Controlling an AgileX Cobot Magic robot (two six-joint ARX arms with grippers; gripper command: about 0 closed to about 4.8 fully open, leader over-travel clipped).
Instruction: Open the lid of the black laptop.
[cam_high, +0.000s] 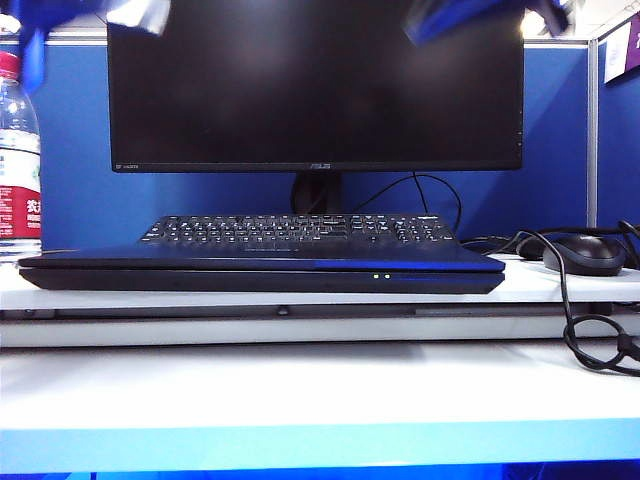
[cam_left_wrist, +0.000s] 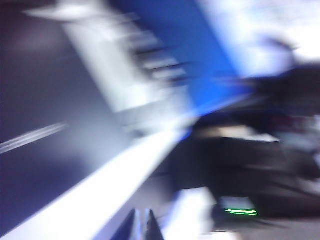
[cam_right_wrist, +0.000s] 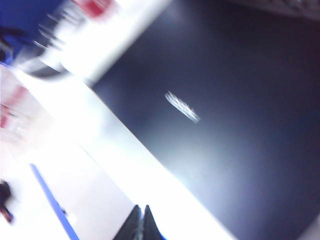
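The black laptop (cam_high: 262, 272) lies closed on the white shelf (cam_high: 300, 325), two small lights glowing on its front edge. Its lid (cam_high: 200, 257) is flat down with a bluish sheen. In the right wrist view the lid (cam_right_wrist: 235, 115) fills much of the blurred picture, a pale logo on it. My right gripper (cam_right_wrist: 141, 220) hangs above the shelf beside the lid, fingertips together, holding nothing. My left gripper (cam_left_wrist: 141, 222) shows its fingertips close together over a blurred white surface. In the exterior view both arms are blue blurs high up, left (cam_high: 140, 12) and right (cam_high: 440, 18).
A separate black keyboard (cam_high: 300, 230) lies behind the laptop, under the ASUS monitor (cam_high: 315, 85). A water bottle (cam_high: 18, 160) stands at the far left. A black mouse (cam_high: 583, 253) and looping cables (cam_high: 590, 330) sit at the right.
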